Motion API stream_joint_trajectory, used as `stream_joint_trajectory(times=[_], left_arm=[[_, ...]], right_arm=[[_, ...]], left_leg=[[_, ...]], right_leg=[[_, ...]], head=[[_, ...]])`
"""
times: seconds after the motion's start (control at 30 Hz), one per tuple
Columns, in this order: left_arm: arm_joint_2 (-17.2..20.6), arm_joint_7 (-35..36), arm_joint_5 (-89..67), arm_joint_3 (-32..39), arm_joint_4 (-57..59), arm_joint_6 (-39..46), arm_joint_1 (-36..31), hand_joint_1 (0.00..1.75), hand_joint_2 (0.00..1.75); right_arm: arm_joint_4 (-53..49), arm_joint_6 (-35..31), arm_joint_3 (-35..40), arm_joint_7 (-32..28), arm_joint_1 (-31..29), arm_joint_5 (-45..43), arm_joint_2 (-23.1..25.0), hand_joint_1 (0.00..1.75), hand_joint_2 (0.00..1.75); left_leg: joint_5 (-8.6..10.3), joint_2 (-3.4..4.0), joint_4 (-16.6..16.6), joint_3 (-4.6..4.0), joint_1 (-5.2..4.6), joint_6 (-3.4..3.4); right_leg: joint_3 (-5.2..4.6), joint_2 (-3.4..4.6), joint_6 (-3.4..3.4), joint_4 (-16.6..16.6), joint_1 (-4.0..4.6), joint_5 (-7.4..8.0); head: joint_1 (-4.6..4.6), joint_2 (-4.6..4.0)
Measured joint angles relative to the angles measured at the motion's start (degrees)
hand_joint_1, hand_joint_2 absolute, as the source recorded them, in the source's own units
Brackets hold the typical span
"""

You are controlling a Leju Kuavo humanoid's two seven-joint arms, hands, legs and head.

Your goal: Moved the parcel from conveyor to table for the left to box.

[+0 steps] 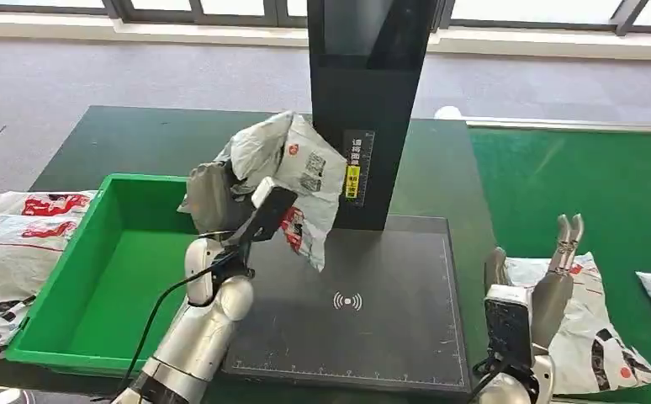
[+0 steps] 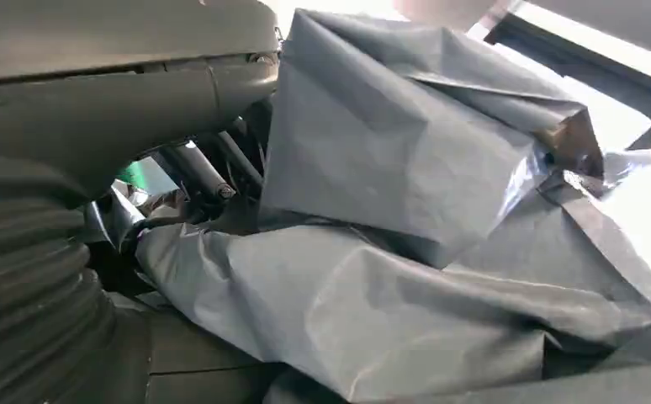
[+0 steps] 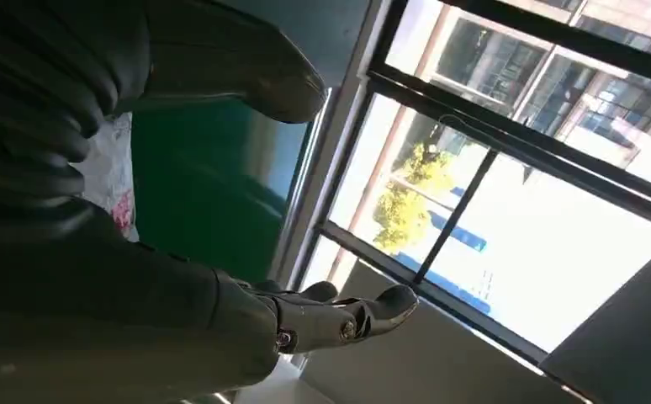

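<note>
Dark desk [image 1: 103, 135] seen from the head: the crumpled white-and-grey plastic parcel [image 1: 293, 181] is grasped aloft by the left hand [image 1: 242, 206], beside the green plastic box [image 1: 112, 269]; it should be carried leftward before release. Left wrist: grey folds are clenched. Right wrist: the right hand [image 3: 339, 316] hangs released.

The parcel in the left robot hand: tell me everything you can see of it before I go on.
The parcel is a soft, crumpled plastic mailer bag, white outside with red and black print and a shipping label, grey where the left wrist view shows it close up. The left robot hand grips it at its left side, lifted clear of the black scanning pad, its lower corner hanging free. It sits in front of the black upright post, just right of the green bin.
</note>
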Motion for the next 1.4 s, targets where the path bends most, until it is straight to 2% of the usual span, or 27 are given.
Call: stream_joint_trajectory(times=[0.13, 0.3, 0.53, 0.7, 0.97, 1.4], left_arm=[[0.24, -1.82, 1.2, 5.66, -0.31, 0.72, 0.0, 1.75, 1.75], [-0.22, -6.67, 1.97, 16.44, -1.31, 0.74, 0.04, 1.75, 1.75], [-1.01, -6.76, 1.97, 26.89, -3.69, 0.76, 1.14, 1.75, 1.75], [-1.05, -4.72, -0.59, 31.45, -3.96, 0.81, 1.43, 1.75, 1.75], [-1.71, -6.3, -1.66, 37.9, -4.68, 0.87, 1.82, 1.75, 1.75], [-2.45, -6.97, -2.47, 41.46, -5.07, 0.89, 2.19, 1.75, 1.75]], right_arm=[[-0.26, -0.17, -0.09, -0.35, 0.45, -0.02, 0.0, 0.0, 1.75], [-0.24, -0.68, -0.39, -0.72, 1.31, -0.63, -0.02, 0.0, 1.75], [-0.24, -0.52, -0.42, -0.94, 1.33, -0.79, -0.02, 0.0, 1.75], [-0.24, -0.33, -0.44, -0.35, 1.33, -0.7, -0.02, 0.0, 1.75], [-0.24, 0.33, -0.48, -0.2, 1.58, -0.5, -0.02, 0.0, 1.75], [-0.24, 0.35, -0.46, -0.2, 1.64, -0.44, -0.02, 0.0, 1.75]], left_leg=[[0.0, -0.01, 0.0, 0.01, 0.0, 0.0], [0.01, 0.09, 0.0, 0.01, 0.01, -0.01], [0.0, 0.04, -0.01, -0.01, 0.01, -0.01], [0.0, 0.07, -0.01, 0.0, 0.01, -0.01], [0.01, 0.05, 0.0, -0.01, 0.0, -0.01], [0.01, 0.03, 0.0, -0.01, 0.0, -0.01]], right_leg=[[0.0, -0.01, 0.0, 0.0, 0.0, 0.0], [-0.05, 0.05, 0.0, 0.01, 0.0, 0.0], [-0.05, 0.03, 0.0, 0.01, 0.0, 0.0], [-0.04, 0.03, 0.0, 0.01, 0.0, 0.0], [-0.03, 0.03, 0.0, 0.01, 0.0, 0.0], [-0.03, 0.02, 0.0, 0.01, 0.0, 0.0]], head=[[-0.02, -0.02], [-0.02, 0.0], [-0.02, 0.0], [-0.02, -0.02], [-0.02, -0.02], [-0.02, -0.02]])
